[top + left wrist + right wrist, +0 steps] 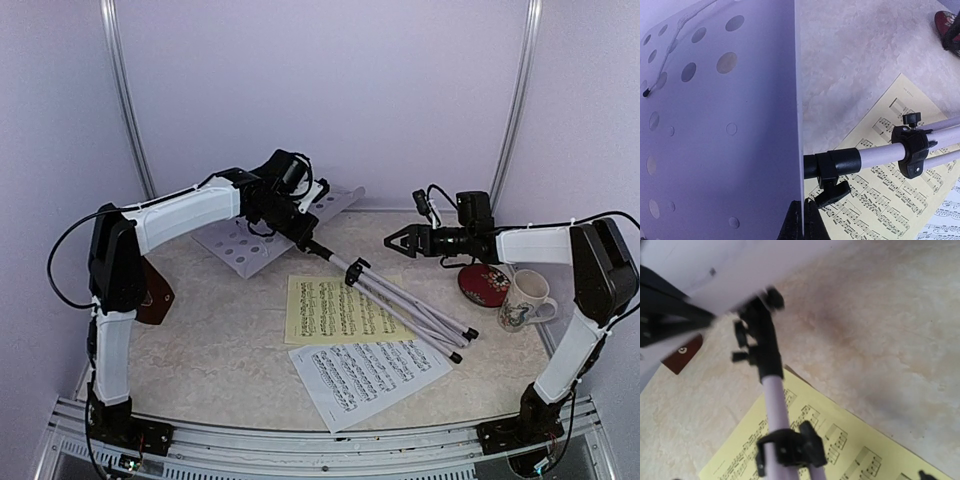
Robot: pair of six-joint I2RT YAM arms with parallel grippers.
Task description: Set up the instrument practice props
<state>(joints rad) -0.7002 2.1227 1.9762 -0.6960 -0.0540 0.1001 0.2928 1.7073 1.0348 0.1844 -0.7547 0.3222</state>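
Lying on its side across the beige mottled bench (pixel 220 340), the white tripod music stand (pixel 400 300) has its perforated desk (pixel 245 245) toward the far left and its three folded legs pointing toward the near right. The desk is tilted, with one long edge low on the bench and the other raised. The left fingers (pixel 790 227) are closed on the desk's edge, which runs up between them in the left wrist view; the black collar at the top of the pole sits just beside them. The pole and legs cross the far right corner of the yellow sheet of music (pixel 335 310), and the black-capped feet end beside the far right corner of the white sheet of music (pixel 365 375).

Both sheets lie flat in the middle of the bench. The yellow one is farther from the arm bases, and the white one overlaps its near edge. The brown pyramid-shaped metronome (pixel 155 290) stands at the left edge of the bench, largely hidden behind the left arm.

The right fingers (pixel 402 234) are spread apart and hold nothing. They hang above the bench to the right of the stand's pole and point toward it. The red round dish (pixel 485 283) and the floral white mug (pixel 525 300) sit at the right edge, under and just beside the right forearm, with the mug nearer the arm bases.
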